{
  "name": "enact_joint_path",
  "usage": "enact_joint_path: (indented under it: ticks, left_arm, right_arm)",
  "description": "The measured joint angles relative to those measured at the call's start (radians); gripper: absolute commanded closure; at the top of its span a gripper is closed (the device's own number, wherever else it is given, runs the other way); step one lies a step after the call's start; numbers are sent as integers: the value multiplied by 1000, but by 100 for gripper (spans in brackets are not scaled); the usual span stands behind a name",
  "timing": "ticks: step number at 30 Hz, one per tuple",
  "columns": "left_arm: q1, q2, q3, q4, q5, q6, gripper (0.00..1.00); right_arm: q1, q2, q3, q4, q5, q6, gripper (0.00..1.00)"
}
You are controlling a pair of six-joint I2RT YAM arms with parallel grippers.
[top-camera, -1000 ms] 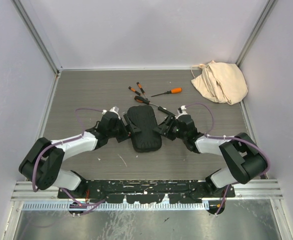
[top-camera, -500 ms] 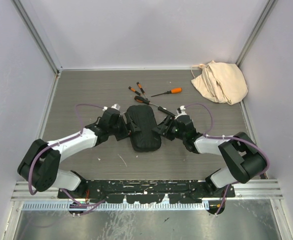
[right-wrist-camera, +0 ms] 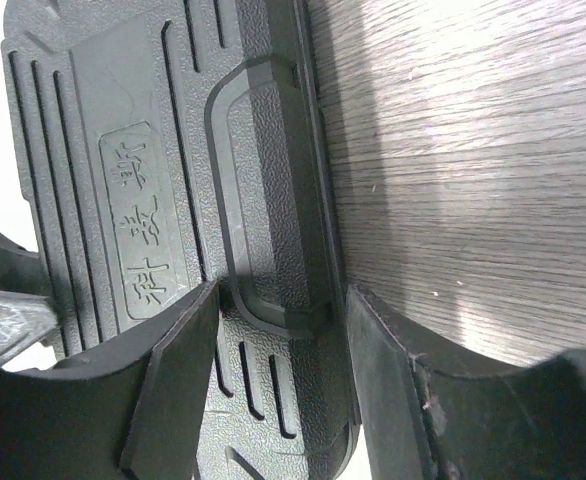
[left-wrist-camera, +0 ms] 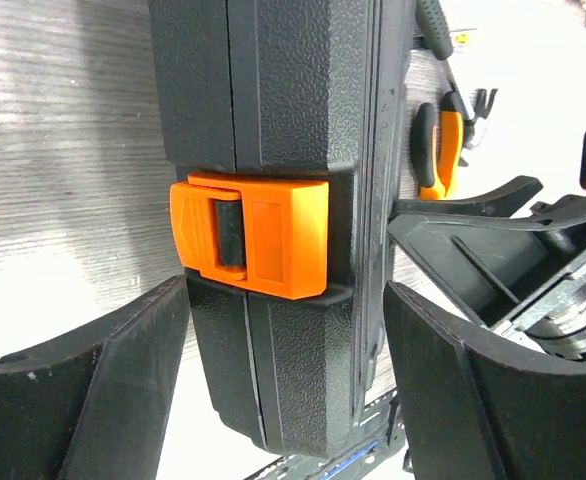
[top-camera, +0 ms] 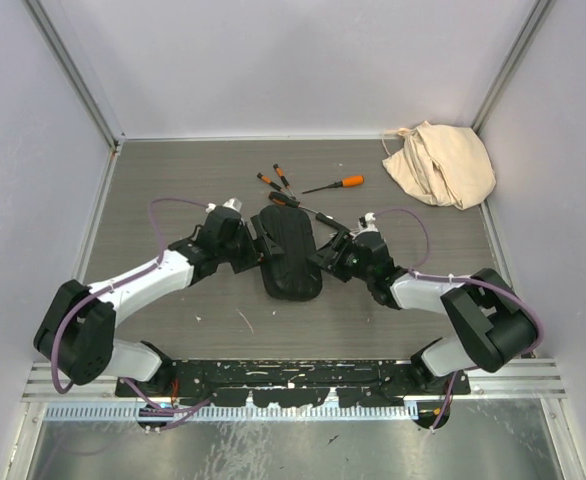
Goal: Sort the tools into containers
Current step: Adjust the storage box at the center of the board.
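The black clamshell case [top-camera: 291, 252] lies mid-table between both arms, lid closed. My left gripper [top-camera: 256, 250] is shut across the case's thickness [left-wrist-camera: 293, 100] at the latch side, just below the orange latch [left-wrist-camera: 248, 235], with both fingers [left-wrist-camera: 103, 390] against it. My right gripper [top-camera: 325, 258] is shut on the opposite edge by the moulded handle [right-wrist-camera: 263, 200], one finger [right-wrist-camera: 163, 390] on the ribbed lid. Several screwdrivers lie beyond the case: two small ones [top-camera: 270, 182], a black-handled one [top-camera: 291, 202] and an orange-handled one [top-camera: 339, 184].
A beige cloth bag [top-camera: 440, 163] is slumped in the far right corner. Grey walls with metal rails close in the table on three sides. The arms' base rail [top-camera: 293, 375] runs along the near edge.
The left arm has reached farther from its base and the case has shifted slightly away and looks narrower from above. The right gripper has barely moved. Both grips look unchanged.
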Motion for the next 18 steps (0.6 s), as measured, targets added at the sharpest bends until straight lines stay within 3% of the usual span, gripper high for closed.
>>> enact_joint_path:
  ticks: [10, 18]
  left_arm:
    - [-16, -5, 80, 45, 11, 0, 23]
    - [-105, -3, 138, 219, 140, -36, 23]
  right_arm:
    - [2, -51, 0, -101, 77, -37, 43]
    - [78, -39, -6, -219, -14, -76, 43]
